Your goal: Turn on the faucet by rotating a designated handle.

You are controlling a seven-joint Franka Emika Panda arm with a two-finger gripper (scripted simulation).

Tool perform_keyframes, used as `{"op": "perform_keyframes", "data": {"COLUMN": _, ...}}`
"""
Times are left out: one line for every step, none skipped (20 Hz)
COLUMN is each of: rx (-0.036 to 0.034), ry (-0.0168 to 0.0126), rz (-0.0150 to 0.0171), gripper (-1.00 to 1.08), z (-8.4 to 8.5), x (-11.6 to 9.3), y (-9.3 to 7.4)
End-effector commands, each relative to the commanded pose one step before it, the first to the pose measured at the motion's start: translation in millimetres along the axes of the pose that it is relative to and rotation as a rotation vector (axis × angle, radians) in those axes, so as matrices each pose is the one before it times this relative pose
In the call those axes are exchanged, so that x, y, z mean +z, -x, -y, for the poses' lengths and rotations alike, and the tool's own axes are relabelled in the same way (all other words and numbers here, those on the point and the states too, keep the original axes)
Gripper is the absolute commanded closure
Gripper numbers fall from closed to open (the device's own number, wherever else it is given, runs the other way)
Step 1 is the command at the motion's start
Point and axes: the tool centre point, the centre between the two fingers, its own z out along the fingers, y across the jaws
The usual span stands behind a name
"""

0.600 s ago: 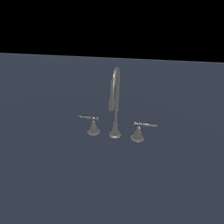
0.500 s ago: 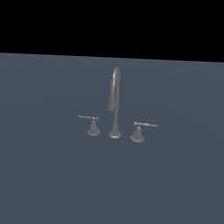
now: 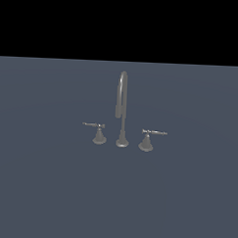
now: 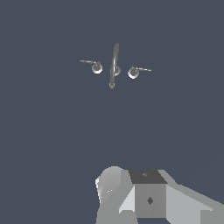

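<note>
The faucet (image 3: 122, 109) is a small grey metal set on a flat dark blue-grey surface, with a tall thin gooseneck spout on a round base. The handle (image 3: 147, 138) stands at the exterior view's right of the spout, a cone base with a thin bar pointing right. The wrist view shows the faucet (image 4: 114, 65) and the handle (image 4: 134, 71) from above and far off. Part of my gripper (image 4: 148, 197) shows only in the wrist view, well away from the faucet and touching nothing. Its fingers are not clear. The arm is out of the exterior view.
A twin handle (image 3: 97, 133) with its bar pointing left stands on the other side of the spout, and it also shows in the wrist view (image 4: 96, 67). The dark surface (image 3: 49, 186) runs around the set on all sides.
</note>
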Motion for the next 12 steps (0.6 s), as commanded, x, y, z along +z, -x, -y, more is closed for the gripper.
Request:
{"op": "perform_keyframes", "data": {"rx": -0.00046, "ry": -0.00186, "rz": 0.00027, "gripper": 1.08, "z": 0.06, "x": -0.08, "y": -0.14}}
{"op": "perform_keyframes", "data": {"rx": 0.00129, "ry": 0.00147, "rz": 0.0, "gripper": 1.08, "z": -0.17, "x": 0.13, "y": -0.14}}
{"op": "perform_keyframes", "data": {"rx": 0.00274, "ry": 0.00166, "rz": 0.00043, "gripper": 1.08, "z": -0.25, "x": 0.26, "y": -0.46}}
{"op": "perform_keyframes", "data": {"rx": 0.00436, "ry": 0.00228, "rz": 0.0008, "gripper": 1.08, "z": -0.43, "x": 0.43, "y": -0.8}}
{"op": "perform_keyframes", "data": {"rx": 0.00592, "ry": 0.00317, "rz": 0.00106, "gripper": 1.08, "z": -0.58, "x": 0.59, "y": -1.07}}
{"op": "perform_keyframes", "data": {"rx": 0.00728, "ry": 0.00406, "rz": 0.00124, "gripper": 1.08, "z": -0.7, "x": 0.74, "y": -1.31}}
{"op": "perform_keyframes", "data": {"rx": 0.00858, "ry": 0.0049, "rz": 0.00141, "gripper": 1.08, "z": -0.82, "x": 0.88, "y": -1.54}}
{"op": "perform_keyframes", "data": {"rx": 0.00995, "ry": 0.00574, "rz": 0.00159, "gripper": 1.08, "z": -0.94, "x": 1.03, "y": -1.79}}
{"op": "perform_keyframes", "data": {"rx": 0.01114, "ry": 0.00646, "rz": 0.00175, "gripper": 1.08, "z": -1.04, "x": 1.18, "y": -2.03}}
{"op": "perform_keyframes", "data": {"rx": 0.01217, "ry": 0.00705, "rz": 0.00189, "gripper": 1.08, "z": -1.12, "x": 1.31, "y": -2.24}}
{"op": "perform_keyframes", "data": {"rx": 0.01323, "ry": 0.00764, "rz": 0.00203, "gripper": 1.08, "z": -1.19, "x": 1.46, "y": -2.47}}
{"op": "perform_keyframes", "data": {"rx": 0.01436, "ry": 0.00829, "rz": 0.00216, "gripper": 1.08, "z": -1.26, "x": 1.62, "y": -2.71}}
